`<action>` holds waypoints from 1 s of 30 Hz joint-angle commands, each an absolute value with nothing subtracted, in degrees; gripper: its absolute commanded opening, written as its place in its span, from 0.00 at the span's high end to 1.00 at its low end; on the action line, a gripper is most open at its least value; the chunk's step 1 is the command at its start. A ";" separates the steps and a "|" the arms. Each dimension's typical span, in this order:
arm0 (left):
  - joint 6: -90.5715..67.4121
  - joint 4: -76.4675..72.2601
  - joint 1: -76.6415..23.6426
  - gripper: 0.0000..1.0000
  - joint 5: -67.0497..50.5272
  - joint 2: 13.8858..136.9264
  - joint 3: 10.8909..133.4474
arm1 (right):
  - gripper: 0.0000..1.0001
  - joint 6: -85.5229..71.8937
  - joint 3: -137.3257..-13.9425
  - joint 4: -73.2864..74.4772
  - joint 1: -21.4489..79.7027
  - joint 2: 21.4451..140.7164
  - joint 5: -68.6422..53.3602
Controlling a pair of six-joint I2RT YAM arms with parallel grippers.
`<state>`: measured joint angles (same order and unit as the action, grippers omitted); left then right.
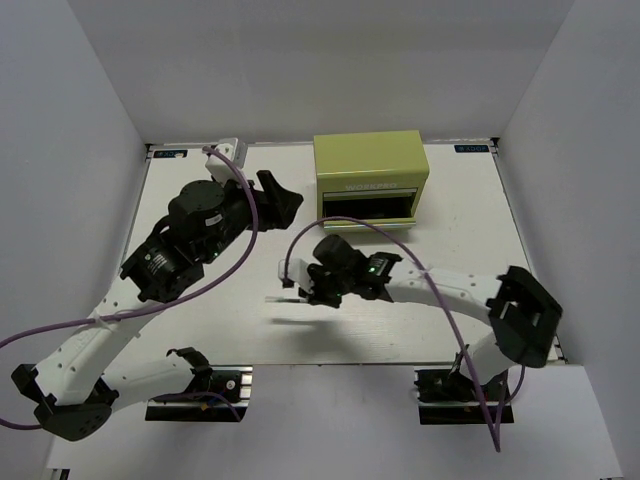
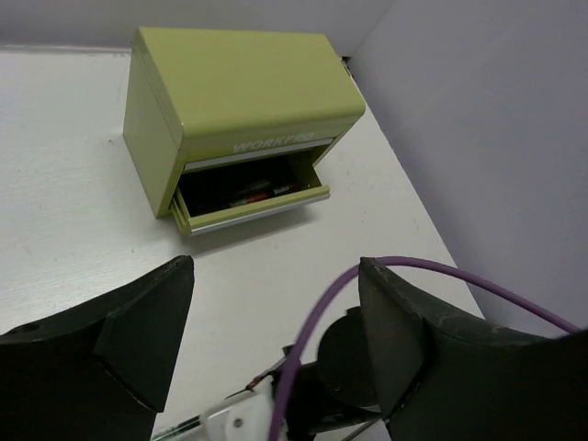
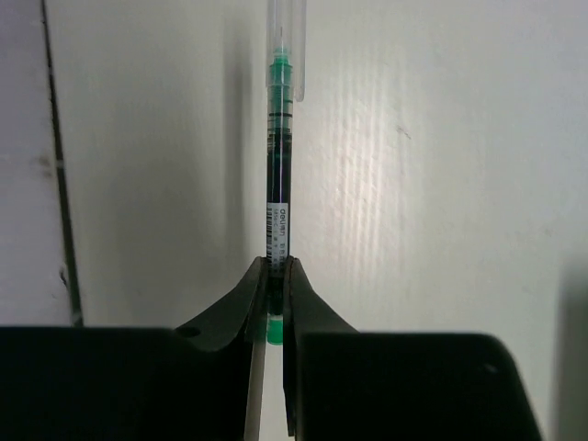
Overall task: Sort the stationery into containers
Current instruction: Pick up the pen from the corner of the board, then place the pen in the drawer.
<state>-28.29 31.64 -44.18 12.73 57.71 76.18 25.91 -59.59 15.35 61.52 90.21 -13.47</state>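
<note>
A white table (image 1: 200, 330) sits between grey walls. The green cabinet (image 1: 370, 165) stands at the far side, and its bottom drawer (image 2: 248, 197) is open. The left gripper (image 2: 274, 276) is wide open and holds nothing. The right gripper (image 3: 276, 276) pinches one end of a thin pen (image 3: 278, 175), which sticks straight out past the fingers. The drawer is off to that hand's side, not in front. The pen seems to lie the same way as the drawer's long front.

White links (image 1: 440, 288), black joints (image 1: 525, 318); purple cable (image 2: 459, 273) runs behind black left claw (image 2: 276, 276) and right claw (image 3: 276, 276), green light (image 1: 373, 267) behind the latter.
</note>
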 commanded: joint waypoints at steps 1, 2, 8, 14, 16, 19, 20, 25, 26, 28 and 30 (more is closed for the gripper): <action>-28.83 27.25 -44.03 0.18 14.06 58.44 75.67 | 1.00 30.23 -56.17 16.69 58.55 84.30 -10.38; -28.83 26.55 -44.03 0.18 15.54 58.97 75.67 | 1.00 30.84 -55.55 17.31 57.84 83.24 -9.33; -28.83 22.33 -44.03 0.17 20.74 58.27 73.75 | 1.00 35.15 -51.86 15.91 49.14 75.95 -2.91; -35.32 21.27 -44.03 0.17 25.93 54.15 67.51 | 1.00 41.91 -50.89 12.05 39.92 73.74 -0.62; -36.47 19.87 -44.03 0.17 25.93 52.82 64.44 | 1.00 43.23 -52.28 11.17 36.33 74.26 -0.70; -38.58 20.47 -44.03 0.17 24.53 52.21 61.53 | 1.00 46.49 -54.83 10.46 33.76 76.20 -1.58; -39.80 20.48 -44.03 0.17 23.22 52.21 60.83 | 1.00 48.15 -56.24 10.81 31.31 76.38 -2.63; -41.48 18.64 -44.03 0.17 20.92 52.73 56.61 | 1.00 53.87 -62.31 12.56 27.52 81.29 -6.15; -42.09 18.63 -44.03 0.17 20.92 52.73 56.60 | 1.00 55.62 -64.58 13.09 27.07 81.99 -6.59; -42.10 18.63 -44.03 0.17 20.92 52.73 55.29 | 1.00 58.61 -66.61 14.32 25.76 84.89 -8.35; -42.62 18.63 -44.03 0.17 20.92 52.12 54.76 | 1.00 62.03 -68.72 15.90 25.05 87.35 -9.40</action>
